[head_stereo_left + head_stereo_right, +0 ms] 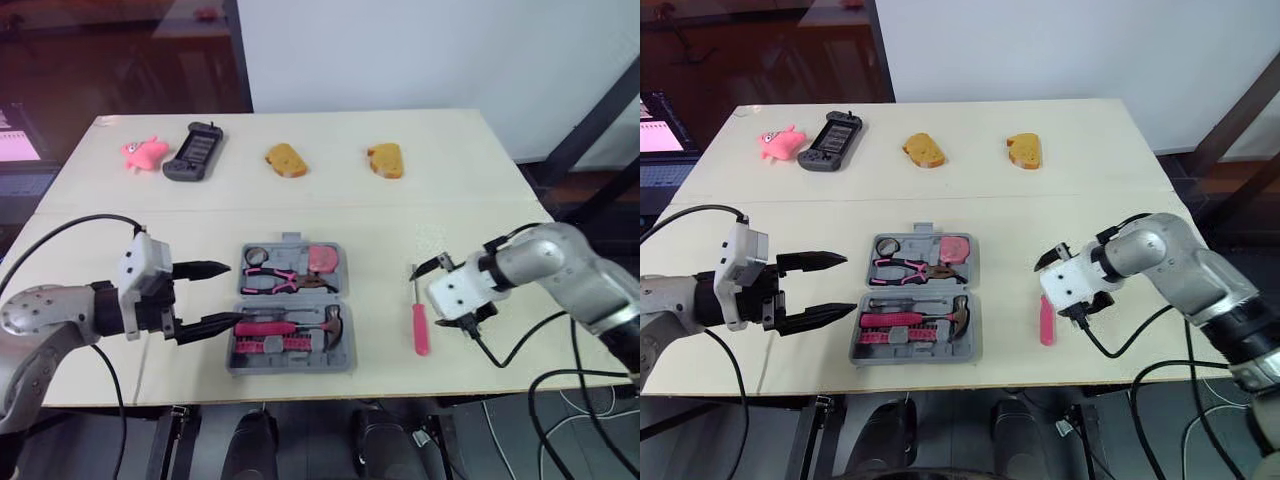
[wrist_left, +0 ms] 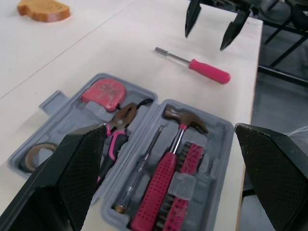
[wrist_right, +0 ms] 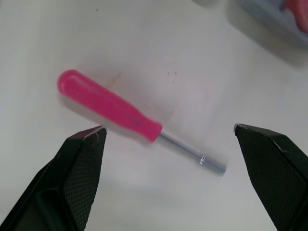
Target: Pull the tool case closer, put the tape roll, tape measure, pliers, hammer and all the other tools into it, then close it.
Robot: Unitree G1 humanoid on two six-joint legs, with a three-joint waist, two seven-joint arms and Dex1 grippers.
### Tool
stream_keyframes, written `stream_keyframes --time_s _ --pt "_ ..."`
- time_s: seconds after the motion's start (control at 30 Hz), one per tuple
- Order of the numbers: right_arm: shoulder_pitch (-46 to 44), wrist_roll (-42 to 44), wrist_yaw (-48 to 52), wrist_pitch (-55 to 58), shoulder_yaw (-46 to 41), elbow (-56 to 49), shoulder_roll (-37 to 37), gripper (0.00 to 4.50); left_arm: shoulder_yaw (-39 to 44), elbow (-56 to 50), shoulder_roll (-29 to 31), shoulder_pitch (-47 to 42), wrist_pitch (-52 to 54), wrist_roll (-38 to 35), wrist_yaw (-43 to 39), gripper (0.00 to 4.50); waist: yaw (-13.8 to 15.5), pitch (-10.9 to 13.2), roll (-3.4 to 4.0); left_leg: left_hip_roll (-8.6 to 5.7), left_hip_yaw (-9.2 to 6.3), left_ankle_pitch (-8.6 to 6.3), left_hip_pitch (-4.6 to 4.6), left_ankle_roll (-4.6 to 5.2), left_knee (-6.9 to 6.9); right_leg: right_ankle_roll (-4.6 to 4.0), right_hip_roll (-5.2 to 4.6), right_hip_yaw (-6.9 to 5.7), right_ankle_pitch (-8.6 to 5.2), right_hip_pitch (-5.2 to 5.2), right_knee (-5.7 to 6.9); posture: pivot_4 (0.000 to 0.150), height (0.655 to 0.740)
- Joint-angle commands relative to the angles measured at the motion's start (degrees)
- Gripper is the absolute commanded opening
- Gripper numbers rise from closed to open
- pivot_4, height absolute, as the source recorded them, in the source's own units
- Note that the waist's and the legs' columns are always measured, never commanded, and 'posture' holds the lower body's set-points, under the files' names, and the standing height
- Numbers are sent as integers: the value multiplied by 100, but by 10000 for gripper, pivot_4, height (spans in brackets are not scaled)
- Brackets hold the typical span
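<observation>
Room on the table (image 1: 330,200) is widest in the middle band, bare between the far row of things and the case (image 1: 290,364), which lies open near the front edge, about midway along it. Along the far edge, from the left corner inward, sit a toy (image 1: 143,152), a controller (image 1: 194,150) and two pieces of bread (image 1: 286,159), all well apart from the case. Inside the case lie the tape roll (image 1: 254,257), pliers (image 1: 270,282) and tape measure (image 1: 322,259) in the far half and the hammer (image 1: 330,322) in the near half. A screwdriver (image 1: 420,328) lies on the bare surface to the right of the case, apart from it, shank toward the far edge, handle toward the front edge. More bare surface runs from there to the right edge. The left arm reaches in from the front left corner, forearm about level and along the front edge; the left gripper (image 1: 232,294) points at the case's left side, fingers spread wide and holding nothing, the nearer tip just beside the rim. The right arm bends in over the right edge, wrist turned down; the right gripper (image 3: 168,128) hangs over the screwdriver, fingers wide apart on either side of it, gripping nothing.
</observation>
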Motion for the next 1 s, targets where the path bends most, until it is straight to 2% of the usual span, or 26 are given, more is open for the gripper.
stream_keyframes --time_s 0.03,0.27,0.53,0.57,0.63,0.8,0.83,1.0 --pt "-413 -919 -264 -1466 203 664 169 44812 186 -209 38 58 13 -74 58 45000 10 3 0 0 1 1 -2 -1 0 0 0 0 0 0 -1 1500 7207" --pt "-826 -1843 -575 -2741 491 1485 532 44812 196 -269 58 65 48 -108 136 45000 23 7 -1 0 2 12 -1 -22 2 -3 0 0 0 2 1 1500 7207" --pt "-963 -2538 -835 -3312 759 1919 915 44812 217 -354 38 100 96 -110 206 45000 22 7 -1 0 1 17 1 -30 1 -3 0 0 1 4 7 1500 7207" --pt "-963 -2631 -891 -3348 793 1942 980 39590 216 -361 32 111 95 -105 218 45000 22 7 -1 0 1 17 1 -30 1 -3 0 0 1 4 7 1500 7207" --pt "-937 -2823 -993 -3435 890 1988 1084 32308 198 -373 22 125 92 -93 243 45000 22 5 -5 0 1 17 1 -30 2 -2 0 0 2 3 10 1500 7207" --pt "-845 -3201 -1082 -3540 998 2073 1155 6178 208 -367 30 160 86 -88 253 45000 -18 1 -13 1 1 17 26 -30 2 -3 0 0 1 27 11 1500 7207" --pt "-830 -3250 -1104 -3555 998 2078 1150 3760 215 -366 34 170 82 -83 251 45000 -17 1 -13 1 1 17 37 -30 0 -3 0 0 1 36 11 1500 7207" --pt "-814 -3193 -1106 -3100 787 2217 1176 3749 201 -355 36 164 83 -78 252 45000 -10 1 -18 0 1 16 98 -30 -7 -24 0 0 -14 103 -1 1500 7207"
